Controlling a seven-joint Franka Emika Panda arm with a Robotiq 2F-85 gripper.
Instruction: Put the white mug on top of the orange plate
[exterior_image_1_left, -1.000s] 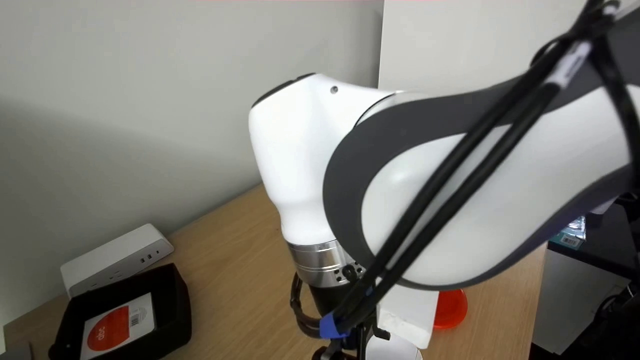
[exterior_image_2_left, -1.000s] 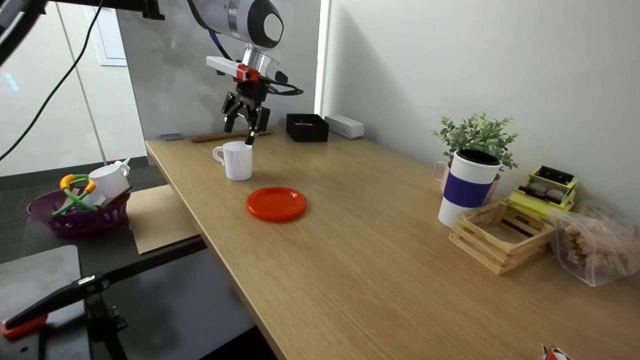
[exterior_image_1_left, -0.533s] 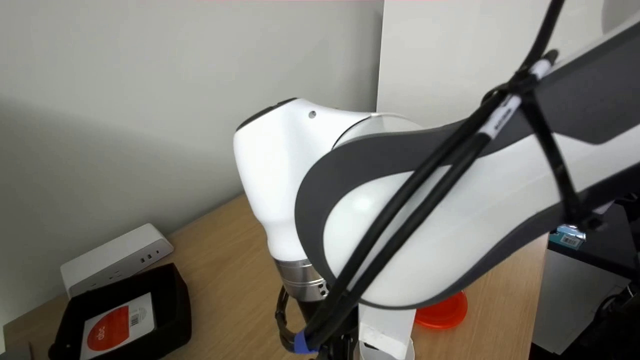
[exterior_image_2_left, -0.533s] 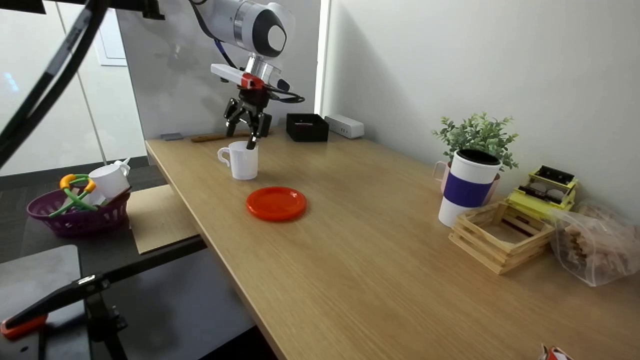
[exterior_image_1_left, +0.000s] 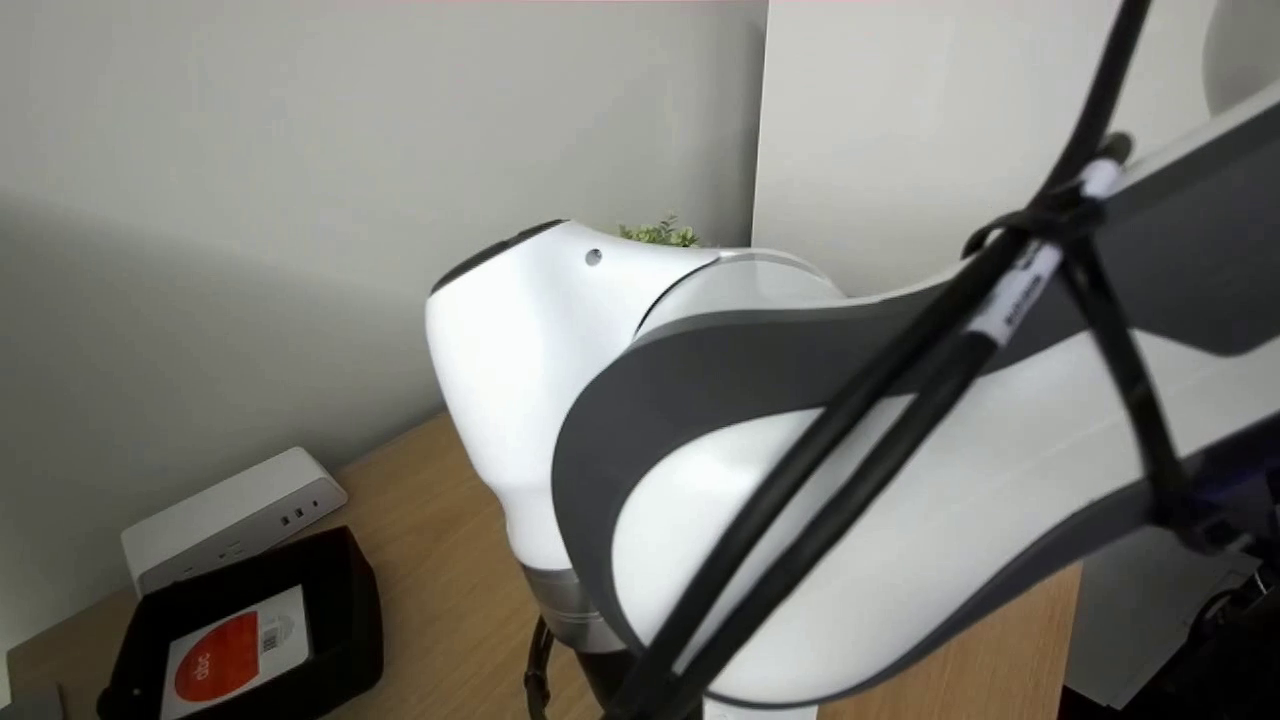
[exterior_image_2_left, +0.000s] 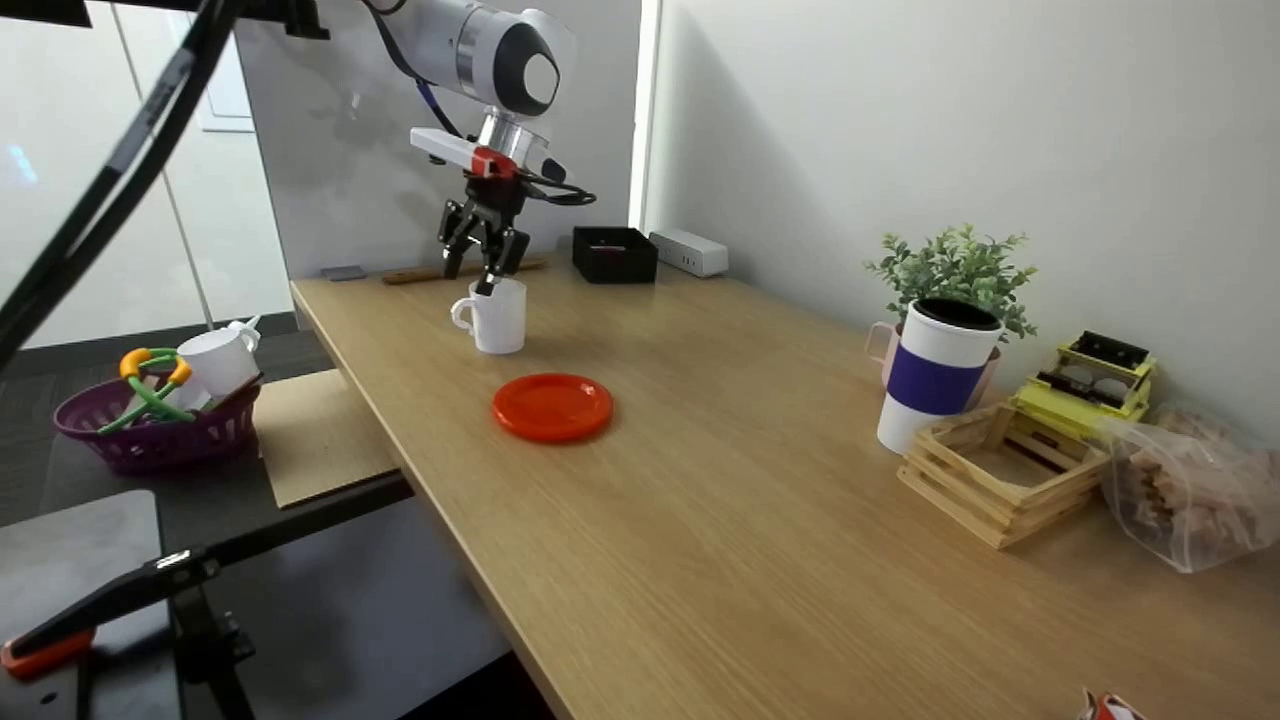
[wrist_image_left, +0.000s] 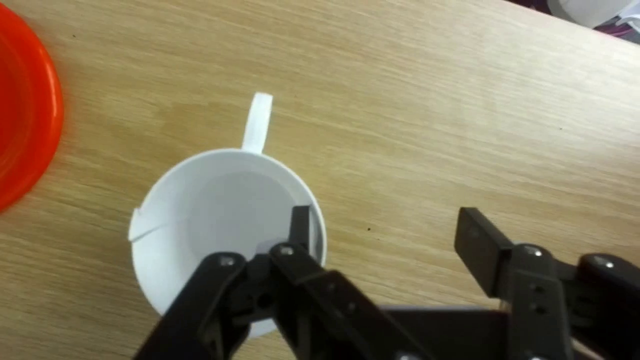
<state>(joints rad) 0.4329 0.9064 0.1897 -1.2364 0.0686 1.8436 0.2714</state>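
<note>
The white mug (exterior_image_2_left: 500, 320) stands upright on the table behind the orange plate (exterior_image_2_left: 552, 408) in an exterior view, apart from it, its handle to the left. My gripper (exterior_image_2_left: 468, 281) is open at the mug's rim there. In the wrist view my gripper (wrist_image_left: 385, 230) is open and empty. Its left fingertip lies over the mug's (wrist_image_left: 230, 200) opening, just inside the right rim; its right fingertip is outside, over bare table. The mug's rim has a notch-like mark on the left. The plate (wrist_image_left: 25, 110) shows at the left edge. The arm hides mug and plate in an exterior view.
A black box (exterior_image_2_left: 614, 262) and a white power strip (exterior_image_2_left: 688, 253) stand at the back by the wall. A wooden stick (exterior_image_2_left: 415, 274) lies behind the mug. A banded cup (exterior_image_2_left: 938, 375), plant (exterior_image_2_left: 950, 268) and wooden crate (exterior_image_2_left: 1000, 480) stand right. A purple basket (exterior_image_2_left: 160, 440) sits beyond the table edge.
The mug has shifted right along the table in an exterior view. The gripper came down and right, then moved back left. The arm has lowered and now covers the plate in an exterior view.
</note>
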